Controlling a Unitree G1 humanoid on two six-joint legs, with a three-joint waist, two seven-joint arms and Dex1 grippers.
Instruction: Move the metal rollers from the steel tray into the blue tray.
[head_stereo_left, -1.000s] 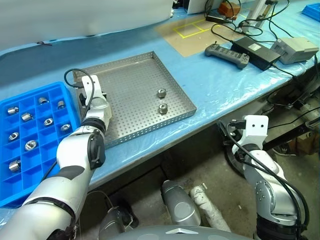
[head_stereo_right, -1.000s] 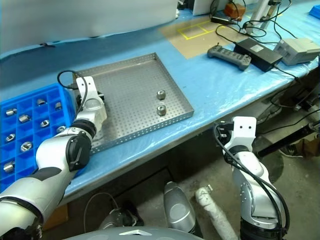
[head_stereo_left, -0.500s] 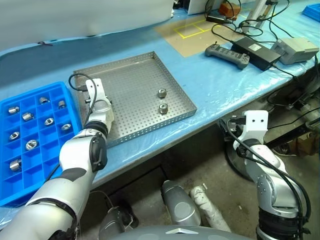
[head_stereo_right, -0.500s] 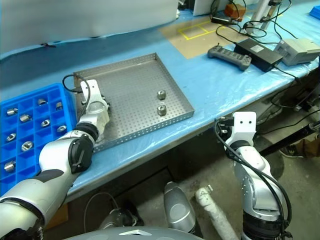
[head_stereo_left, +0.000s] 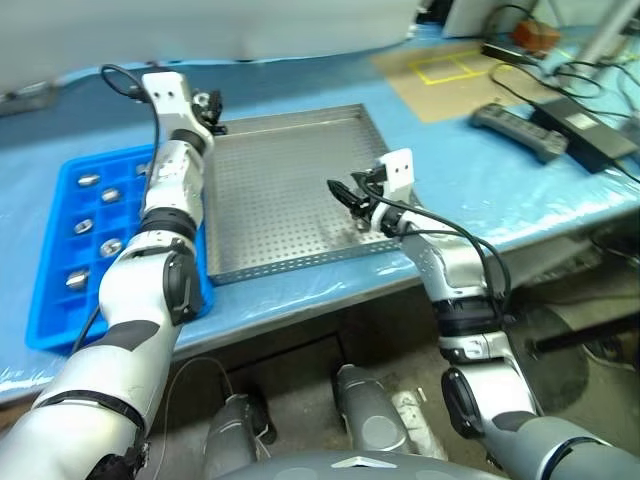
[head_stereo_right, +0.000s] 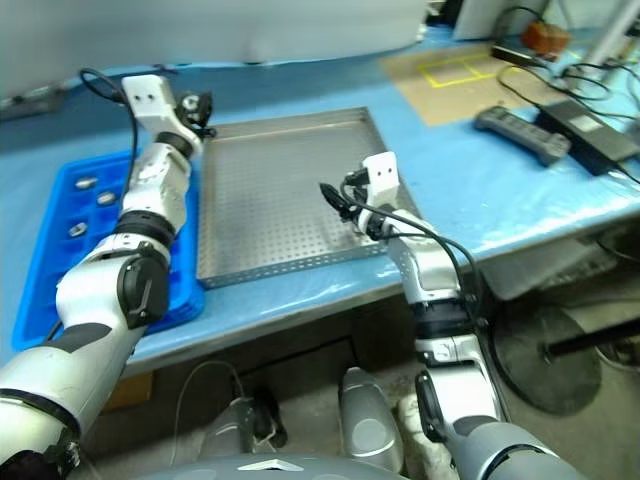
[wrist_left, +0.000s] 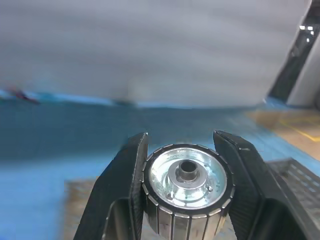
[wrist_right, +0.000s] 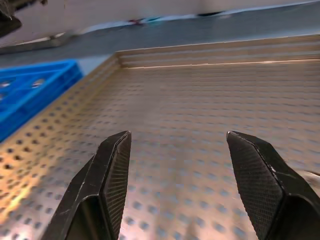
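Note:
My left gripper (head_stereo_left: 210, 104) is raised above the far left corner of the steel tray (head_stereo_left: 270, 200) and is shut on a metal roller (wrist_left: 187, 190), a ribbed silvery cylinder with a central hole. The blue tray (head_stereo_left: 50, 300) lies to the left of the steel tray, with several metal rollers (head_stereo_left: 88, 181) in its compartments. My right gripper (head_stereo_left: 338, 190) hovers open well above the perforated floor near the steel tray's right front. Its black fingers (wrist_right: 107, 185) stand wide apart with nothing between them. My right hand hides the tray floor beneath it.
The table has a blue film cover. A black controller (head_stereo_left: 520, 125), a black power brick (head_stereo_left: 590, 125) and cables lie at the far right. A brown board with a yellow tape square (head_stereo_left: 445, 68) sits behind the steel tray. The table's front edge runs just below the trays.
The camera has swung. My left gripper rose from the steel tray's left side with a roller in it. My right arm came across from the right to over the steel tray.

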